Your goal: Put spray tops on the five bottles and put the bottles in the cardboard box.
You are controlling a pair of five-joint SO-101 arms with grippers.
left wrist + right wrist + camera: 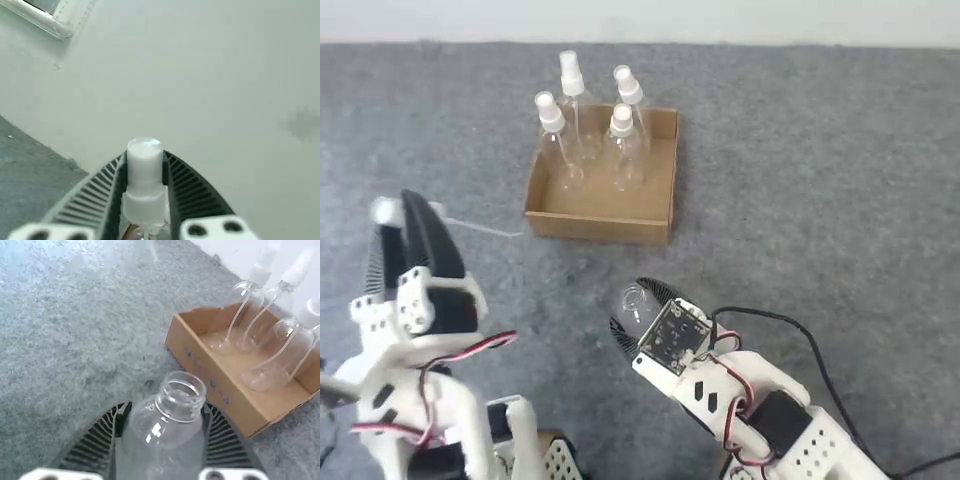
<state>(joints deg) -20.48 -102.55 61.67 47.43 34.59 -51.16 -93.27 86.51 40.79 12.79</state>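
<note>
My left gripper (145, 159) is shut on a white spray top (144, 172), held up in front of a pale wall. From above, the left gripper (402, 222) is at the table's left, and the top's thin dip tube (475, 229) points toward the cardboard box (598, 222). My right gripper (165, 416) is shut on a clear bottle (170, 432) whose neck (182, 394) is open and has no top. That bottle (634, 306) is in front of the box, raised in the right gripper (642, 312). Several capped bottles (623, 146) stand in the box (220, 385).
Grey carpet covers the table (820, 180), with free room to the right of the box and between the arms. A white wall runs along the far edge. A black cable (800, 335) trails from the right arm.
</note>
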